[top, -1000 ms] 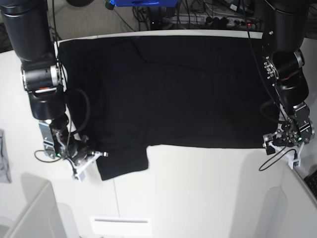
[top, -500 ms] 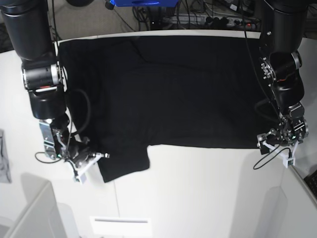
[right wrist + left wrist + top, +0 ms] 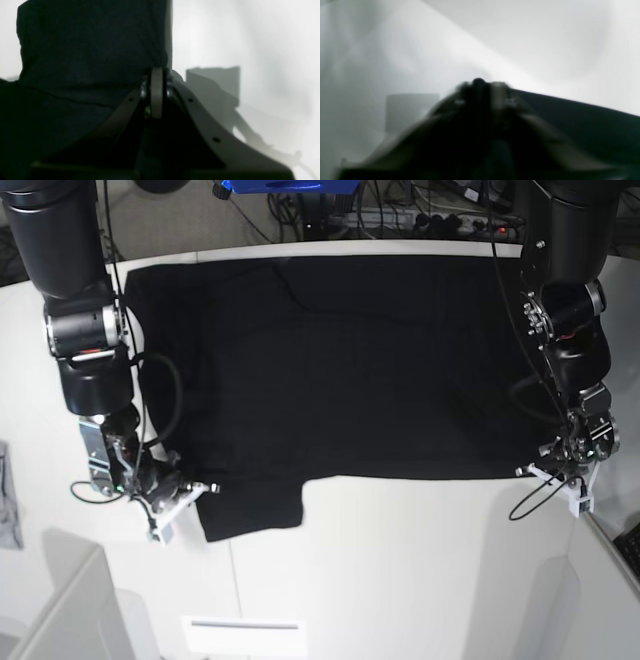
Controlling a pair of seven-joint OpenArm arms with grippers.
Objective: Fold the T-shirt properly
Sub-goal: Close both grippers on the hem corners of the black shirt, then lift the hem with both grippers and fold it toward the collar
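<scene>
right gripper pinched shut, left one still closing, at the near corners of a spread black shirt

large black short-sleeved cloth t-shirt (image 3: pixel 340 370) lies spread flat, plain black side up, over the far half of the white tabletop (image 3: pixel 400 570). its far edge runs along the table's back edge. its near hem crosses the table side to side, and one sleeve flap hangs lower toward the near side on the base view's left.

right gripper (image 3: pixel 205 490), on the base view's left, sits low at the outer edge of that sleeve flap. right wrist view: the two grey fingers (image 3: pixel 156 92) are pressed together with no gap, and black cloth (image 3: pixel 90 50) bunches right at the tips. reads as clamped on the sleeve edge.

left gripper (image 3: pixel 548 470), on the base view's right, is down at the near hem corner on that side. left wrist view is badly blurred: the jaws are still closing, tips (image 3: pixel 482 87) not yet meeting at the shirt's edge, dark cloth (image 3: pixel 582 125) running off to the right of them. looks about to pinch the hem corner, but the blur keeps the actual contact from being seen clearly.

black arm links stand over both side edges of the shirt. grey cloth scrap (image 3: pixel 8 500) lies at the far left rim of the base view, well apart from the shirt. cables and a power strip (image 3: pixel 440 220) lie behind the table.
</scene>
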